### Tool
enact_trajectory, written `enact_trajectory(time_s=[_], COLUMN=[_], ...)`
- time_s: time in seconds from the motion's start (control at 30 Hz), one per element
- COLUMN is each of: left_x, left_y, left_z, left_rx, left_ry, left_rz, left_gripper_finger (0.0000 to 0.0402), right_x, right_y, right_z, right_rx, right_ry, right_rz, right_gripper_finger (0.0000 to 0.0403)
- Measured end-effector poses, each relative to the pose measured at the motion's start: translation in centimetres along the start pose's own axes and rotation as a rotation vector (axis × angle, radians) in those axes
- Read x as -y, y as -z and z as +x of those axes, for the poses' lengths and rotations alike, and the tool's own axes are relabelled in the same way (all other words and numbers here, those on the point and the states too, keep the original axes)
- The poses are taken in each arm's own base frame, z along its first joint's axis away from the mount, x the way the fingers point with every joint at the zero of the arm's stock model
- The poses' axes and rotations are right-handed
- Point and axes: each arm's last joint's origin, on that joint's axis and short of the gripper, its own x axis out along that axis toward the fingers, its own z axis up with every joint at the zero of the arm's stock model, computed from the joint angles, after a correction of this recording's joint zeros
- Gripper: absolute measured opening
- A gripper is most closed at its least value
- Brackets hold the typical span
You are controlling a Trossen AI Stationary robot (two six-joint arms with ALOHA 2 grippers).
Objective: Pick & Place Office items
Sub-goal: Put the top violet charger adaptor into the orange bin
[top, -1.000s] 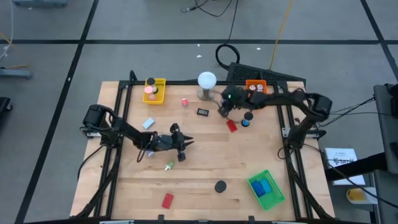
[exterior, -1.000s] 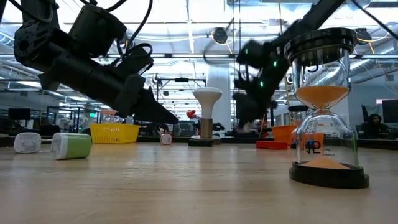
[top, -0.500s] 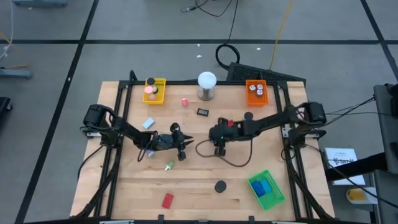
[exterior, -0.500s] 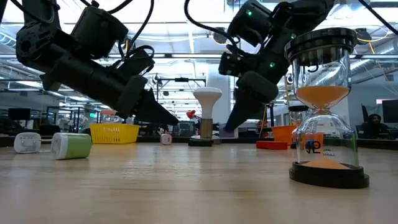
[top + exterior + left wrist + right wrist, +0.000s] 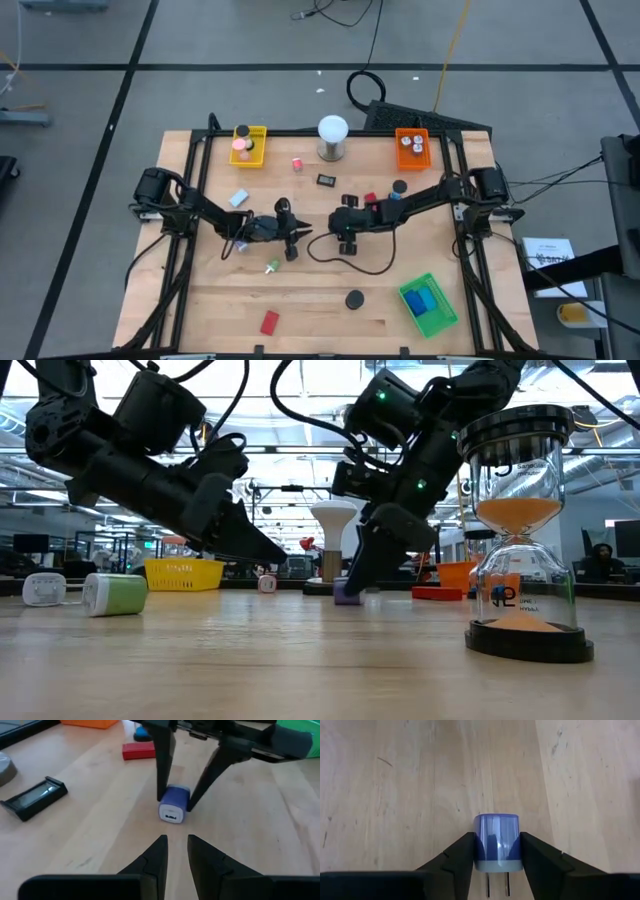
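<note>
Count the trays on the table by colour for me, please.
Yellow tray: 1
Orange tray: 1
Green tray: 1
Total: 3

Right gripper (image 5: 345,243) lowered to the tabletop's middle, arm stretched in from the right edge, fingers (image 5: 461,856) straddling a small purple-blue block, seemingly touching both sides. Left gripper (image 5: 290,236) hovering just beside, facing it, arm reaching from the left edge, fingers (image 5: 155,856) narrowly parted.
</note>
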Motion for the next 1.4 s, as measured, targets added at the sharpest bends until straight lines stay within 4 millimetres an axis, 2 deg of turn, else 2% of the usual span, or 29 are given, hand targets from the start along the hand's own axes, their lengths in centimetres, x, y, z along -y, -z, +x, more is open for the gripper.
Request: enact_trajectory(time_s=[0.13,0.23,0.37,0.5,0.63,0.73,0.9,1.1,1.23,1.4], left_x=[0.1,0.3,0.6,0.1,-0.7,-1.1,-1.7,-2.1,-1.7,-1.5], left_y=[-0.3,-0.8,-1.9,-3.1,-3.8,-3.8,-3.1,-0.9,-0.8,-1.2], left_z=[0.1,0.4,1.1,2.2,2.8,2.9,3.6,6.3,7.8,8.5], left_rx=[0.007,0.023,0.037,-0.002,-0.020,-0.026,-0.039,-0.046,-0.041,-0.078], left_ry=[0.001,0.004,0.003,-0.020,0.017,0.049,0.090,0.112,0.146,0.147], left_rz=[-0.001,-0.003,0.037,0.070,0.124,0.194,0.240,0.235,0.236,0.242], left_gripper_finger=[0.0089,0.0112,0.0169,0.0236,0.0290,0.0313,0.0313,0.0298,0.0297,0.0296], right_x=[-0.4,-0.9,-1.6,-2.5,-3.3,-3.7,-3.6,-3.5,-3.5,-3.5], right_y=[0.1,-0.3,-1.0,-1.3,-0.6,0.2,1.5,2.3,2.3,2.3], right_z=[-0.2,-1.0,-3.4,-6.5,-9.0,-10.2,-11.1,-11.2,-11.2,-11.2], right_rx=[-0.006,0.021,0.063,0.122,0.202,0.268,0.352,0.384,0.383,0.386], right_ry=[-0.001,0.021,0.059,0.037,0.000,-0.024,-0.043,-0.050,-0.050,-0.050], right_rz=[-0.009,-0.023,-0.057,-0.063,-0.075,-0.077,-0.064,-0.051,-0.055,-0.056], right_gripper_finger=[0.0177,0.0200,0.0228,0.0245,0.0248,0.0247,0.0241,0.0240,0.0240,0.0240])
